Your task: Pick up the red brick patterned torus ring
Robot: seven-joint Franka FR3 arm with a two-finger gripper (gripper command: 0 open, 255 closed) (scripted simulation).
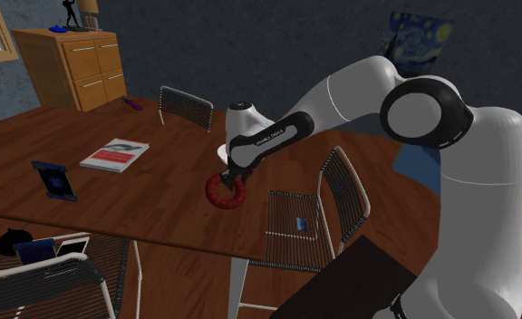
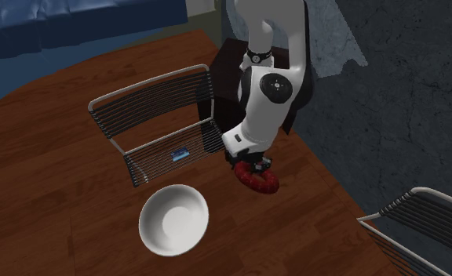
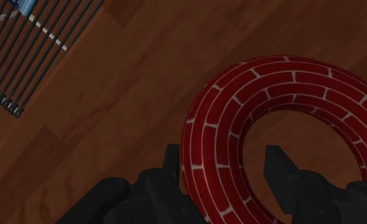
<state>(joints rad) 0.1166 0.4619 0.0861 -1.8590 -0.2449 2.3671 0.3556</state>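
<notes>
A red ring with a brick pattern [image 1: 219,192] [image 2: 258,183] [image 3: 265,83] lies on the dark wooden table [image 1: 159,199] near its edge. My black gripper [image 1: 235,178] [image 2: 251,166] [image 3: 223,167] points down over the ring's near side. It is open, and the ring's band sits between the fingers. One finger [image 3: 171,164] is at the band's outer edge. The other finger [image 3: 278,167] stands inside the hole with a gap to the band.
A white bowl [image 2: 173,219] stands close beside the ring. A wire chair [image 1: 304,222] [image 2: 158,125] is tucked at the table edge by the arm, and another chair [image 1: 185,106] at the far side. A book [image 1: 114,155] and a blue stand [image 1: 53,179] lie further along the table.
</notes>
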